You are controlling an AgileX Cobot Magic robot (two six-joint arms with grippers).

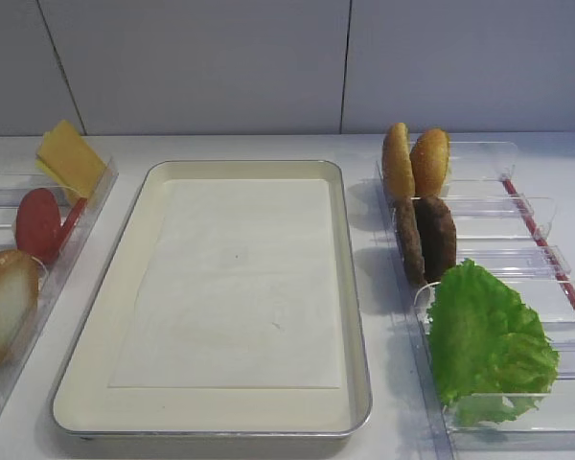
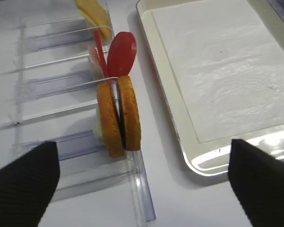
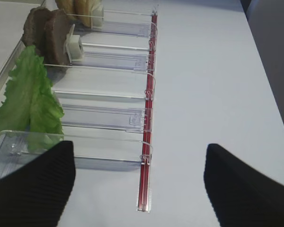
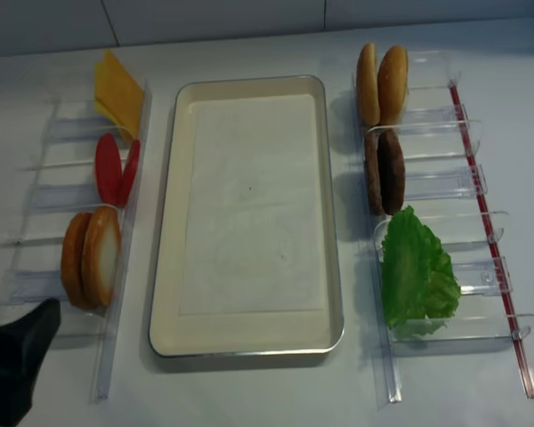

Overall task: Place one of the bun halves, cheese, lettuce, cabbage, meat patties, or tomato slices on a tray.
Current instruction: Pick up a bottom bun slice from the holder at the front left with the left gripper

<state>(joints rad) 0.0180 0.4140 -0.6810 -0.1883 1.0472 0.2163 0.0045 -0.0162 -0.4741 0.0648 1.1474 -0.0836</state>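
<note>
Spread wide on both grippers, pinching nothing: left gripper (image 2: 142,184) hovering just near of the bun halves (image 2: 119,116) standing on edge in the left clear holder (image 2: 61,85), right gripper (image 3: 139,182) over the right holder (image 3: 109,109) near the lettuce (image 3: 31,97). Could topple the paired buns or nudge the tomato slices (image 2: 118,54) if closed off-centre. Bare tray (image 1: 355,287) in the middle; white tabletop (image 3: 208,71), pale panelled wall (image 1: 201,57) at the far side.

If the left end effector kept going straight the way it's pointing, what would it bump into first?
Probably the bun halves, standing on edge in the clear holder right ahead of the open left end effector. The tomato slices sit further on. Depth is hard to judge.
</note>
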